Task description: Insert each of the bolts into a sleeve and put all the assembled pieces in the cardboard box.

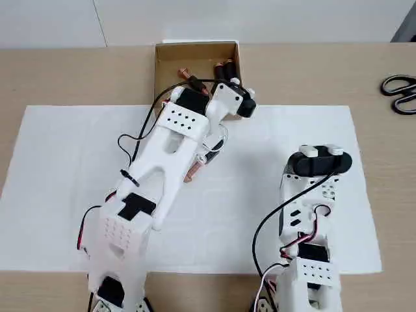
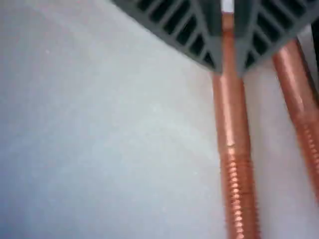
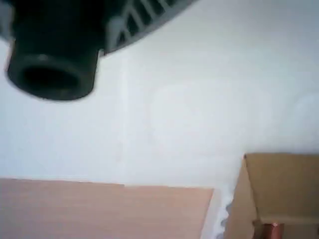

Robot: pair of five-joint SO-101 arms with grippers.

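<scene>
Left end effector [image 2: 230,63] of mine is closed on a copper bolt [image 2: 234,159], low over the white sheet [image 2: 99,129], just beside a second bolt [image 2: 299,99]. My right end effector [image 3: 60,35] grips a black sleeve [image 3: 52,74], bore exposed, I judge for mating. The cardboard box [image 1: 158,68] sits on the worktop [image 1: 65,71] beyond the sheet.

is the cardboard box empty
No, in the high view the cardboard box already has a copper bolt and dark sleeves lying inside it.

Tight in left pincer [image 2: 228,63]: copper bolt [image 2: 234,149]; second bolt [image 2: 299,104] beside, white sheet [image 2: 99,129] beneath
</scene>
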